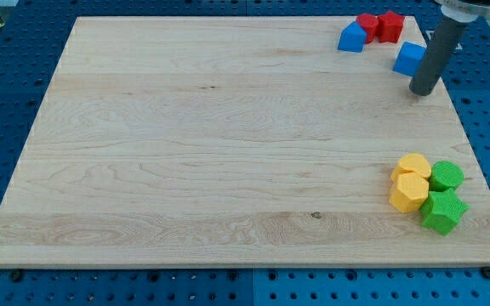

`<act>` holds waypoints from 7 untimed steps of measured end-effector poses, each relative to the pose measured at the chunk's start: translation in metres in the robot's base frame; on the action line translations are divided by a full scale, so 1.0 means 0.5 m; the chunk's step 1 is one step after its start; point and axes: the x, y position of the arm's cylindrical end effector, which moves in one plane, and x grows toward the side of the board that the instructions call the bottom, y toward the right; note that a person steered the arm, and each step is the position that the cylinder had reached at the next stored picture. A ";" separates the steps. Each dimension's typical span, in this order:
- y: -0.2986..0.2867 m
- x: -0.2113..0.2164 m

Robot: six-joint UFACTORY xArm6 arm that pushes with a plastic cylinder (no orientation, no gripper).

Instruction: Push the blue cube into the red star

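My tip (423,90), a bare rod with no gripper to open or close, sits just in front of the blue cube's right corner; I'd push up-left, steadily, toward the red star (390,25).

Bright, even light; sharp focus, faint shadows.

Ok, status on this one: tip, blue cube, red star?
My tip just in front of the blue cube's right corner, about touching. Red star up-left at top edge. Another red block and blue block beside it.
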 end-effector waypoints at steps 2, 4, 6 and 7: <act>0.055 -0.071; 0.055 -0.096; 0.055 -0.125; 0.054 -0.125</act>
